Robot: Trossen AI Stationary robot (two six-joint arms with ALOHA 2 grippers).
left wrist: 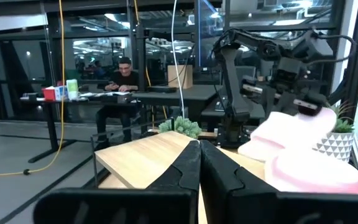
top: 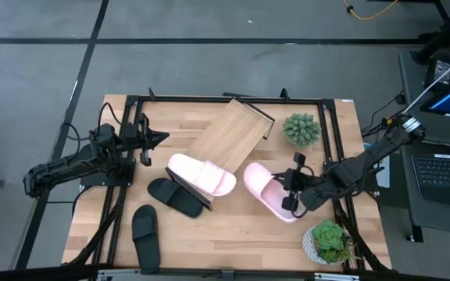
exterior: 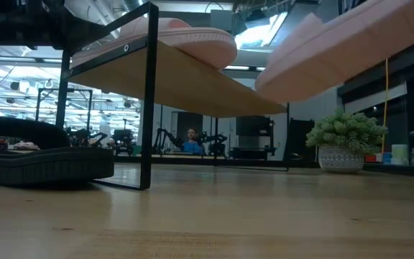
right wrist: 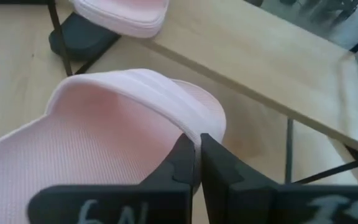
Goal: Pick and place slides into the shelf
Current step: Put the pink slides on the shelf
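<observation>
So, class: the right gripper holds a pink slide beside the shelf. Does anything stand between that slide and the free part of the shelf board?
Nothing visible blocks it. The right gripper is shut on the lifted pink slide, beside the shelf. The other pink slide lies on the board's lower end; the upper part is bare.

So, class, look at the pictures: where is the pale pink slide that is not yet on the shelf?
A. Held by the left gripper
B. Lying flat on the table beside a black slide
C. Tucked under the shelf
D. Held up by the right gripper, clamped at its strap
D: the right gripper is shut on the strap edge of the pink slide, and the low view shows it lifted off the table.
</observation>
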